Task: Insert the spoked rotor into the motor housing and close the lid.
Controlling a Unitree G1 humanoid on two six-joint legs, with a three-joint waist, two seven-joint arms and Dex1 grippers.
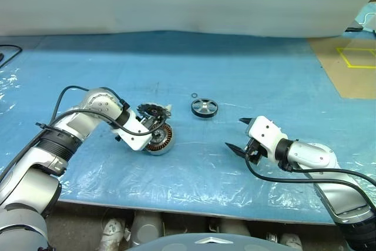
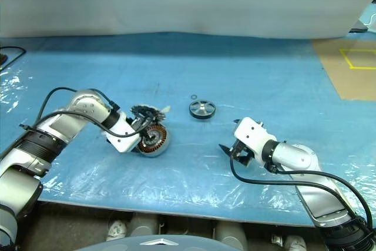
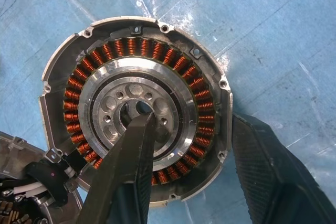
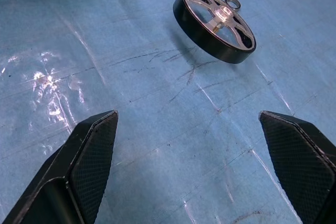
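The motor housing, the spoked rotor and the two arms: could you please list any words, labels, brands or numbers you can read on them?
None can be read.
Round silver motor housing with copper-brown windings: bare metal, no markings.
Black-rimmed, silver-spoked rotor: no lettering.
Hinged silver-grey metal lid: too small to tell.
Left gripper and right gripper: plain black fingers, no label.
Blue plastic-covered table: no print.
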